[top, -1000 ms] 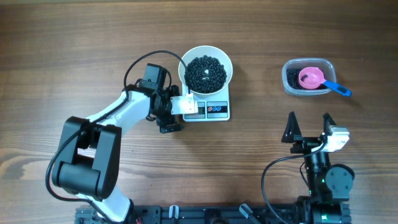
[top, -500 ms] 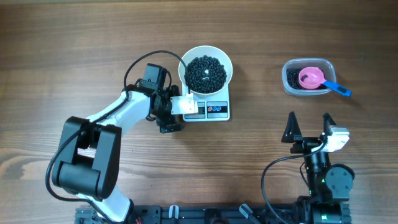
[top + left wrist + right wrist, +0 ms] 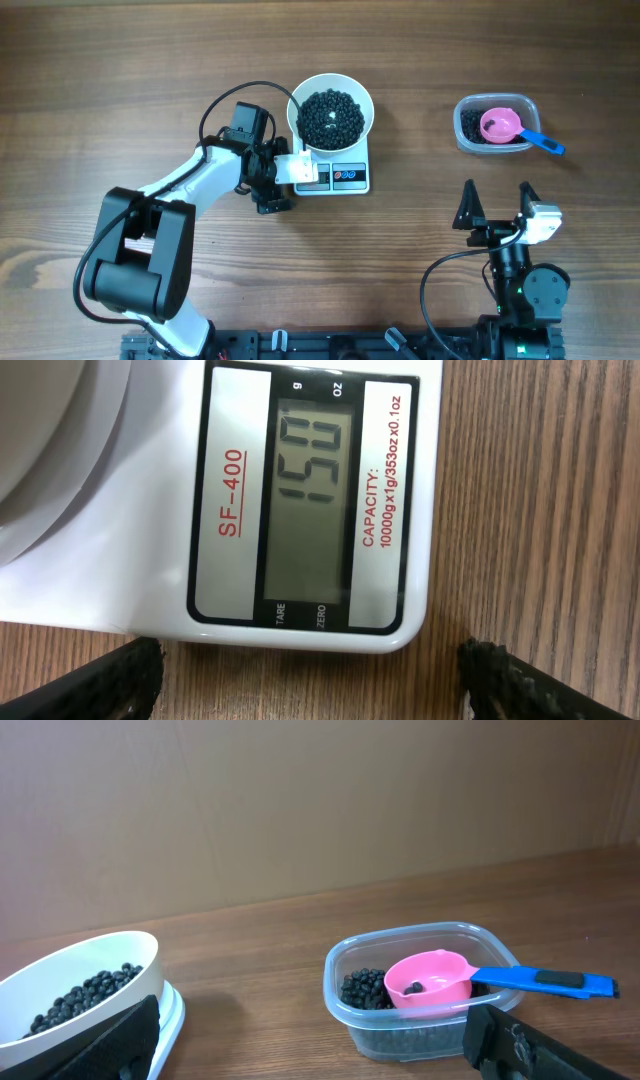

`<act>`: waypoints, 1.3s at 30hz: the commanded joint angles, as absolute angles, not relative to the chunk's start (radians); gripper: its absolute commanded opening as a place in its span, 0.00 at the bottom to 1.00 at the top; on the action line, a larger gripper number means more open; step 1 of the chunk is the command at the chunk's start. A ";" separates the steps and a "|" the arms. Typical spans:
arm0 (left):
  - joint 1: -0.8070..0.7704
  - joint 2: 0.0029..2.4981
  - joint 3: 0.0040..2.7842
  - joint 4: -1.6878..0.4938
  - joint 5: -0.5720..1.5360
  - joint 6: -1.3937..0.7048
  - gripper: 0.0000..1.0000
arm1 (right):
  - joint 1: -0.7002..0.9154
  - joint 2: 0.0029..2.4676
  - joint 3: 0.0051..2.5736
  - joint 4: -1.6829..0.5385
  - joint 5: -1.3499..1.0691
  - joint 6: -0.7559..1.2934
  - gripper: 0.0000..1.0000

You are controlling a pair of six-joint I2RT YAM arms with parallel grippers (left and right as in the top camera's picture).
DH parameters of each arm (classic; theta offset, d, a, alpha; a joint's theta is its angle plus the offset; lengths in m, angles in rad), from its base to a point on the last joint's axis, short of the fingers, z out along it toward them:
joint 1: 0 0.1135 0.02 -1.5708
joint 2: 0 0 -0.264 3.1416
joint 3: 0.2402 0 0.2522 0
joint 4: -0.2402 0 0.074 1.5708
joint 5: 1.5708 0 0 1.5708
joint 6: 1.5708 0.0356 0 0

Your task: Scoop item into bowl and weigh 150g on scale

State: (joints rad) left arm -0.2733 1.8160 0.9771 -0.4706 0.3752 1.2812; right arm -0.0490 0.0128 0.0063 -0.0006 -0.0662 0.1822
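Observation:
The white bowl [image 3: 368,100] stands on the white scale [image 3: 345,176], heaped with black beans [image 3: 331,118]. My left gripper [image 3: 280,178] rests open at the scale's left end, holding nothing. In the left wrist view its fingertips [image 3: 125,680] straddle bare wood just short of the scale [image 3: 225,490], whose display [image 3: 310,510] reads 150 g. Part of the bowl [image 3: 60,450] fills the upper left there. My right gripper [image 3: 497,205] is open and empty near the front right, well short of the tub. Its wrist view shows the bowl [image 3: 120,960] with beans [image 3: 85,995] at the left.
A clear plastic tub [image 3: 465,135] at the back right holds more beans and a pink scoop [image 3: 500,125] with a blue handle [image 3: 545,143]. The right wrist view shows the tub [image 3: 420,1030] and scoop [image 3: 430,982] just ahead of the right gripper [image 3: 320,1050].

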 commanded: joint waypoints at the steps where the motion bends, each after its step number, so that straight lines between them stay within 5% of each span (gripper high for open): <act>1: -0.275 1.831 0.968 -0.471 0.369 1.294 1.00 | -0.045 0.004 0.006 0.001 -0.059 0.186 1.00; 39: -0.297 1.618 0.968 -0.601 0.369 1.231 1.00 | -0.045 0.004 0.006 0.001 -0.059 0.186 1.00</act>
